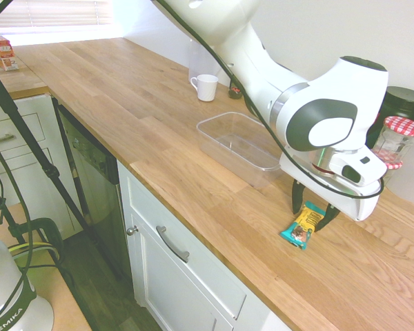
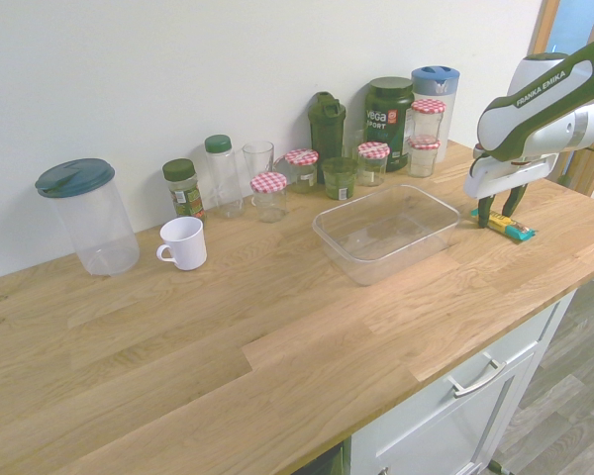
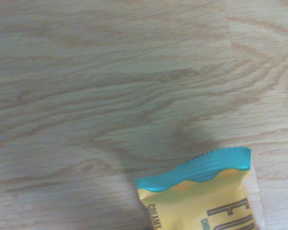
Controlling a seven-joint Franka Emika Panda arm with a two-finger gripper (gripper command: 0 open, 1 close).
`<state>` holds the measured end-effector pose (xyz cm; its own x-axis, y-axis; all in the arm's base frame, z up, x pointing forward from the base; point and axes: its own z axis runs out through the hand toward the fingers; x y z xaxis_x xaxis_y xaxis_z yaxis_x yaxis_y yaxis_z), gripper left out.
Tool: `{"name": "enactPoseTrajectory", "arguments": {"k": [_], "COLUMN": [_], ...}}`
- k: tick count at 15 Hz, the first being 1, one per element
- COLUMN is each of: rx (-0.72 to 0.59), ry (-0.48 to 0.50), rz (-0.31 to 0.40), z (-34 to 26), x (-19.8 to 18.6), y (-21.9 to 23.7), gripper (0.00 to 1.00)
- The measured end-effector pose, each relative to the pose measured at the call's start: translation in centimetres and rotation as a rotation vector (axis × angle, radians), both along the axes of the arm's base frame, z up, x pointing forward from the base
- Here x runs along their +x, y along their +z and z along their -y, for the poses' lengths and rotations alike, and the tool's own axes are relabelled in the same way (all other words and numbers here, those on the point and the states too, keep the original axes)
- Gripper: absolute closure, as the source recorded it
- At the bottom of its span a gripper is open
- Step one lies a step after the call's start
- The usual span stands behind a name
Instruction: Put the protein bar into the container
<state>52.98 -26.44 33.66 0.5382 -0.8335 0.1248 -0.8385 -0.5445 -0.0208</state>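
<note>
Tool (image 1: 314,207) points straight down over the protein bar (image 1: 303,225), dark fingers (image 1: 297,198) straddling it, one on each side. Bar lies flat on the worktop (image 1: 124,110). Fingers are partly drawn in around it — can't tell from either exterior view whether the pads actually touch the wrapper.

Bar sits well back from the front edge of the worktop. In the second exterior view it's at the right (image 2: 506,227), just right of the container (image 2: 387,234), with a small strip of bare wood between them. Wrist view shows one teal crimped end and the yellow wrapper (image 3: 201,191) on bare wood grain.

Container is clear, nothing in it, open side up, long side running roughly along the worktop. Its near rim stands back from the front edge.

Room around:
- Behind the container, against the wall — a row of glass jars with red-checked lids (image 2: 373,151), a dark green shaker (image 2: 327,127), a dark tub (image 2: 388,111), a spice bottle (image 2: 183,188).
- White mug (image 2: 182,242) left of the container, well apart from it.
- Large clear canister with a teal lid (image 2: 87,216) far left.
- Worktop in front of the container and to its left is open wood up to the edge.
</note>
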Motion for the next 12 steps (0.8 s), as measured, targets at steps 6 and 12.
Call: {"name": "enactPoseTrajectory", "arguments": {"k": [6,12], "rx": [-0.003,-0.021], "ry": [0.005,0.051], "rz": [0.011,0.134], "z": [-0.2,-3.7], "x": [0.1,-1.1], "y": [0.7,12.3], "gripper": [1.00,1.00]}}
